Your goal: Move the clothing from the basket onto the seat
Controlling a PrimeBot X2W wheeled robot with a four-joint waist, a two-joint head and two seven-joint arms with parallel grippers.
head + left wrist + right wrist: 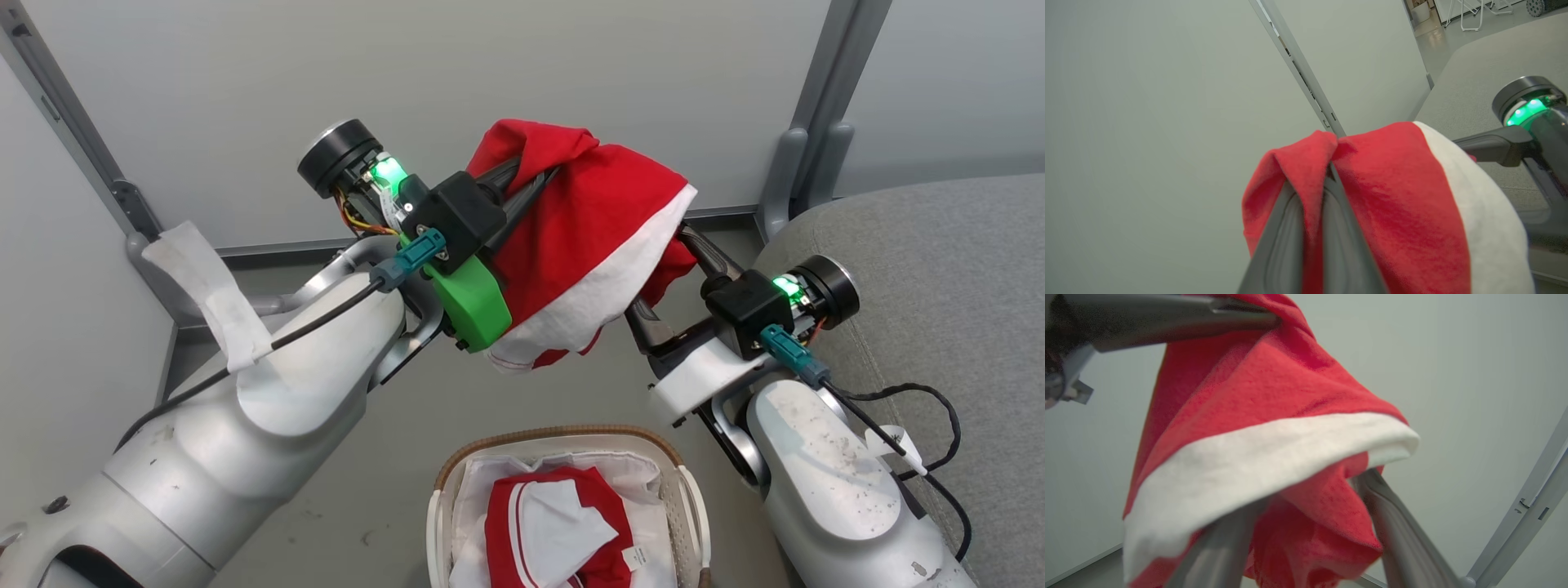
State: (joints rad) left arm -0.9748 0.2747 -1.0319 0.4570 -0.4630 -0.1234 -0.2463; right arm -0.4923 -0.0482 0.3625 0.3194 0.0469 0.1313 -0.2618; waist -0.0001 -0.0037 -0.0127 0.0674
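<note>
One piece of the clothing, a red garment [588, 229] with a white band, hangs in the air above the floor, pinched at its top by my shut left gripper [539, 175]. In the left wrist view red fabric [1392, 196] is squeezed between that gripper's [1331, 167] two fingers. My right gripper [665, 278] stands open at the garment's lower right. Its spread fingers [1372, 490] reach up under the hanging cloth [1274, 396]. A second red and white garment [563, 531] lies in the basket [563, 433] below. The grey seat [922, 261] is at the right.
Grey wall panels with metal posts [804, 147] stand behind the arms. A white sheet [490, 482] lines the basket. A black cable [939, 408] from my right arm lies over the seat's edge. Bare floor [392, 457] lies between the basket and the wall.
</note>
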